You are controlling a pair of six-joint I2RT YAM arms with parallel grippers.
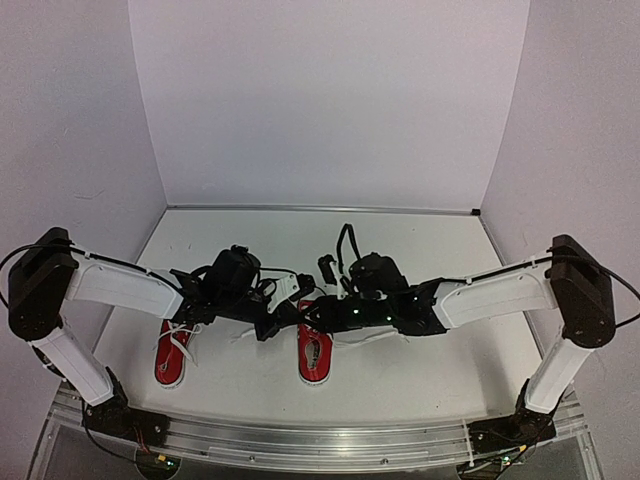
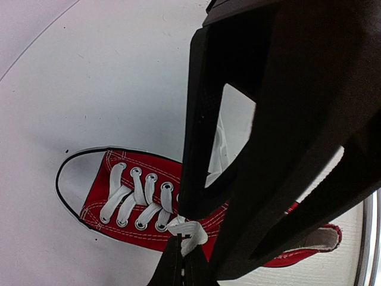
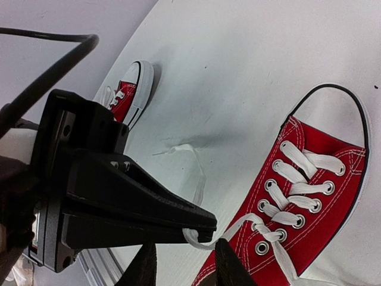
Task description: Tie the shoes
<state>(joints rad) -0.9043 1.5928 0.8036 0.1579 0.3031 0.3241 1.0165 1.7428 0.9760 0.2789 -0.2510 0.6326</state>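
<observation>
Two red shoes with white laces lie on the white table. The right shoe (image 1: 314,352) lies between both grippers; the left shoe (image 1: 170,352) lies apart. My left gripper (image 1: 272,325) is shut on a white lace (image 2: 189,233) of the right shoe (image 2: 134,199), just beside its top eyelets; its tips show in the left wrist view (image 2: 180,265). My right gripper (image 3: 181,268) is open, its fingers (image 3: 229,265) on either side of that same lace (image 3: 205,238), right under the left gripper's black tip (image 3: 196,220). The right gripper's body fills much of the left wrist view.
The other lace end (image 3: 196,173) trails loose on the table. The left shoe (image 3: 132,89) is farther off in the right wrist view. White walls enclose the table on three sides; a metal rail (image 1: 320,440) runs along the near edge.
</observation>
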